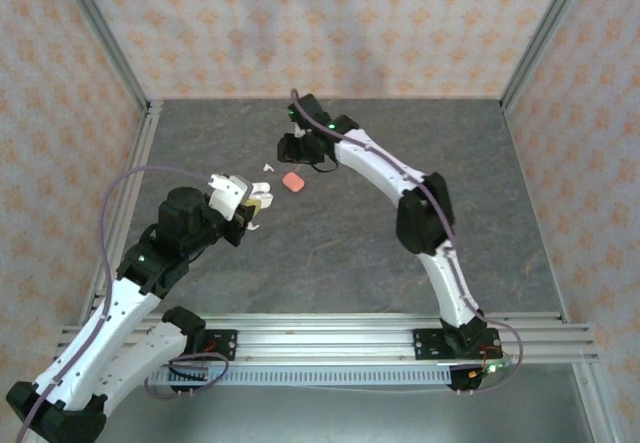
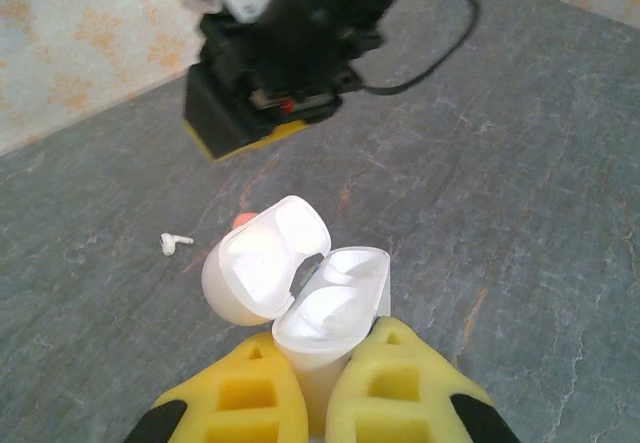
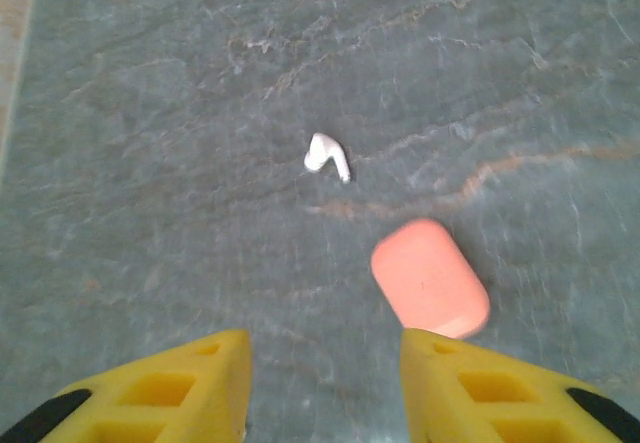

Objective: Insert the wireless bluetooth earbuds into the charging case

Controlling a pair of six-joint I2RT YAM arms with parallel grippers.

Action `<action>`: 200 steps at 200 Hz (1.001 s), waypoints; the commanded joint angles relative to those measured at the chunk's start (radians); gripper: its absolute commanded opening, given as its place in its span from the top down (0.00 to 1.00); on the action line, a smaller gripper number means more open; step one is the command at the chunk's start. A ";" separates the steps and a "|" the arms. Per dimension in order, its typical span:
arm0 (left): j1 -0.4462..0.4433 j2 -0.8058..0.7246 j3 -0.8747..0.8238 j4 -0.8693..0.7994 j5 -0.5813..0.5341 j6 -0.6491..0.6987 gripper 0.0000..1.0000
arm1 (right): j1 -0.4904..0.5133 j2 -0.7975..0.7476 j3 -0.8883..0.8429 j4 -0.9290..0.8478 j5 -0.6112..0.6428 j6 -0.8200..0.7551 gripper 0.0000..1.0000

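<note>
- Left gripper (image 2: 315, 388): jaws clamped on white charging case (image 2: 335, 308), lid open, contents unclear.
- Right gripper (image 3: 325, 383): jaws apart, near white earbud (image 3: 326, 156) and coral case (image 3: 430, 276), toward tabletop (image 3: 150, 113) far edge.

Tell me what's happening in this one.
The left gripper holds a white charging case with its lid hinged open. The right gripper hangs open over the table, where a loose white earbud and a closed coral-pink case lie apart from each other. The earbud is not yet picked up. Whether the white case already holds one is unclear.
</note>
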 commanded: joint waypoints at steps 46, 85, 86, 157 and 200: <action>0.015 -0.112 -0.092 0.036 -0.010 -0.052 1.00 | 0.034 0.335 0.357 -0.042 0.114 0.056 0.56; 0.014 -0.152 -0.121 0.031 -0.002 -0.065 1.00 | 0.053 0.417 0.395 0.087 0.177 0.059 0.55; 0.015 -0.154 -0.121 0.030 -0.003 -0.065 1.00 | 0.053 0.419 0.398 0.089 0.177 0.059 0.55; 0.014 -0.200 -0.150 0.025 -0.002 -0.069 1.00 | 0.066 0.491 0.409 0.236 0.187 0.113 0.53; 0.014 -0.222 -0.154 0.017 -0.012 -0.061 1.00 | 0.077 0.513 0.411 0.206 0.199 0.106 0.55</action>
